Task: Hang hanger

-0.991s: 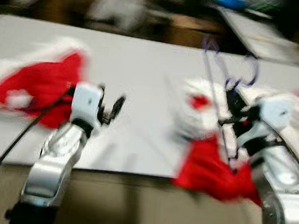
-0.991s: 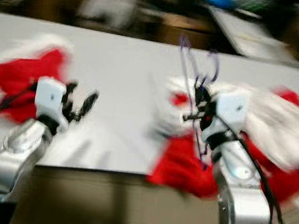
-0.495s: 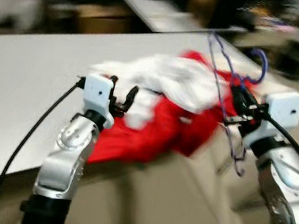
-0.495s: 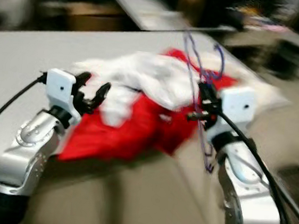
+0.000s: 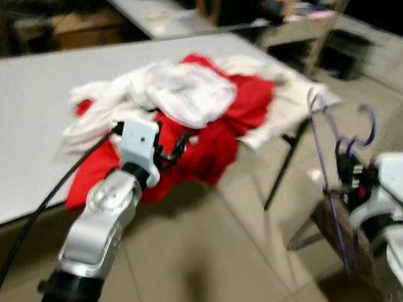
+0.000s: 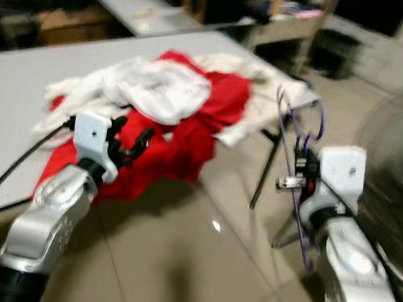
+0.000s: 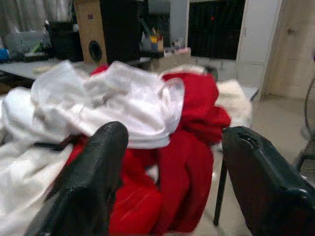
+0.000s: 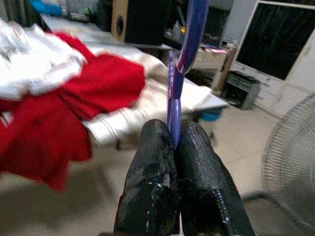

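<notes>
I am looking down at a tiled floor (image 5: 204, 267) beside a long grey counter (image 5: 17, 124), with a second counter (image 5: 158, 16) and a wooden speaker box (image 7: 96, 34) sitting behind it. A heap of red and white clothes (image 5: 191, 114) is lying at the counter's near end, red cloth spilling over the edge. A dark counter leg (image 5: 283, 167) is standing between the heap and my right arm, and a fan grille (image 8: 290, 142) is showing just beyond the right tool.

My right tool (image 6: 294, 176) is pinching the purple hanger (image 5: 329, 172), fingers (image 8: 152, 182) pressed together on its wire, hook upward, out over the floor and well apart from the counter. My left tool (image 5: 171, 148) is hovering just in front of the hanging red cloth, fingers (image 7: 93, 172) spread with nothing between them.

Compared with half a second ago, the whole view is swinging right: the counter edge is now sitting further left and more floor is showing under the hanger.

Open floor is lying between the two arms and toward the white cabinets (image 5: 399, 56) at the back.
</notes>
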Robot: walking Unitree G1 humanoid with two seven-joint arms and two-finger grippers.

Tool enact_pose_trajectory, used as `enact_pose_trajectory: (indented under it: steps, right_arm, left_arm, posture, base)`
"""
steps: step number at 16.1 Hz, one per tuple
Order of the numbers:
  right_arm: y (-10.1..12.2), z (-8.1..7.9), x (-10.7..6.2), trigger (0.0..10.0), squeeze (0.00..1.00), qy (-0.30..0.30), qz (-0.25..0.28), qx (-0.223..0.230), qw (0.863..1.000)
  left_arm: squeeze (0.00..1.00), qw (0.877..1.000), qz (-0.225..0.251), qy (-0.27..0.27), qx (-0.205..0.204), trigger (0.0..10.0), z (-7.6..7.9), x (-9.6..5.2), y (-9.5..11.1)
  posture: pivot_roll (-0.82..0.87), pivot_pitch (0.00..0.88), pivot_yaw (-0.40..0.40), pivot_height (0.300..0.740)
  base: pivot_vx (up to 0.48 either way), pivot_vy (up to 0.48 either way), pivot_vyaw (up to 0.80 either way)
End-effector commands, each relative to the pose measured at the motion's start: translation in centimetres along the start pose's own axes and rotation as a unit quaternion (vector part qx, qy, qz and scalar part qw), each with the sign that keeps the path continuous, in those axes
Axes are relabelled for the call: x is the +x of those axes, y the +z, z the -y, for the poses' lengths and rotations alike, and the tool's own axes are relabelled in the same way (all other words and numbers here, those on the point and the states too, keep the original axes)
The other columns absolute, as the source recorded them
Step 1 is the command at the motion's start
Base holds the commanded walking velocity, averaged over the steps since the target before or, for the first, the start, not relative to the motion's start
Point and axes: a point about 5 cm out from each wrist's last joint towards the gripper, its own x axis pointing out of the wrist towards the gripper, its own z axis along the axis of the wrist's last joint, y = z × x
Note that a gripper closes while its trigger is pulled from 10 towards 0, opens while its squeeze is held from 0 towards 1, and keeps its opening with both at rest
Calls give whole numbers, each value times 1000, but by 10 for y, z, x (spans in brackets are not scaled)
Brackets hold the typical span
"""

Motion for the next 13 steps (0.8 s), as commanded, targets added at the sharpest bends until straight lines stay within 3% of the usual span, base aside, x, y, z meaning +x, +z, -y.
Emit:
enact_pose_trajectory:
  steps: [1,4,9,13]
  right_arm:
    - [7,0,0,10000,0,4,10,-7,1000]
    - [8,-4,-8,10000,0,16,26,-13,999]
    - [21,-3,4,10000,0,28,65,-12,997]
    - [29,0,8,10000,0,53,82,-20,995]
  left_arm:
    - [1000,1000,-6,3,-12,10000,3,1,-2]
    - [1000,999,-1,32,-8,10000,1,1,-5]
    - [1000,996,27,83,0,10000,-16,3,7]
    - [984,995,39,94,-3,10000,-17,4,11]
  posture:
    - [-160,0,20,740]
    - [-177,0,37,740]
    - [-144,0,19,740]
    - [-131,0,-5,740]
  base:
    - [401,0,0]
    - [398,0,0]
    - [389,0,0]
    - [392,0,0]
